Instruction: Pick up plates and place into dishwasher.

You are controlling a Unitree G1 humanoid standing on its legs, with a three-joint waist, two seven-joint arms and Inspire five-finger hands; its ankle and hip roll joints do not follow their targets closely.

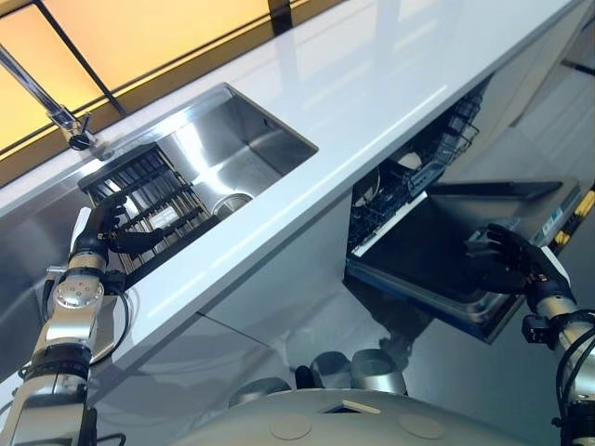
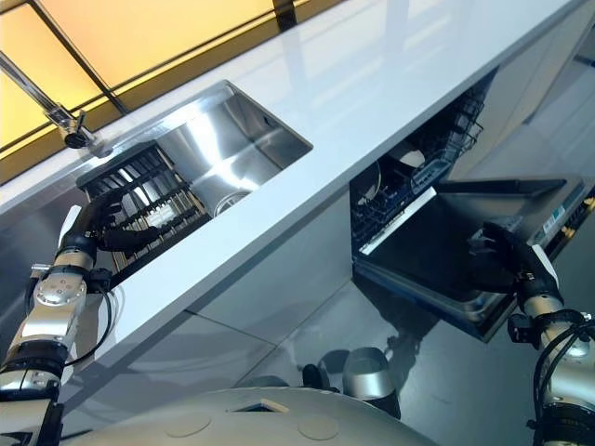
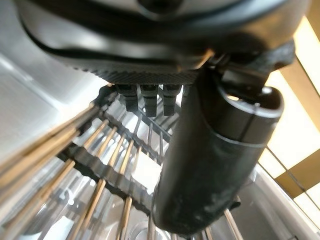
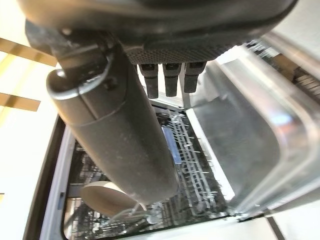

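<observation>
Steel sink [image 1: 270, 139] | left hand [image 1: 104, 228] over rack [image 1: 153, 200] | right hand [image 1: 507, 262] above dishwasher door [image 1: 437, 246]

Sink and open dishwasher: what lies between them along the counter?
In the left eye view, only bare white countertop lies between the sink and the dishwasher; nothing stands on that stretch.

The tap [image 1: 42, 98] is cut off at the picture's left edge, so its top cannot be seen. Inside the dishwasher [image 1: 418, 177], most of the rack sits hidden under the worktop [image 1: 372, 84]. A pale round dish [image 4: 102, 202] there is partly covered by the worktop edge.
</observation>
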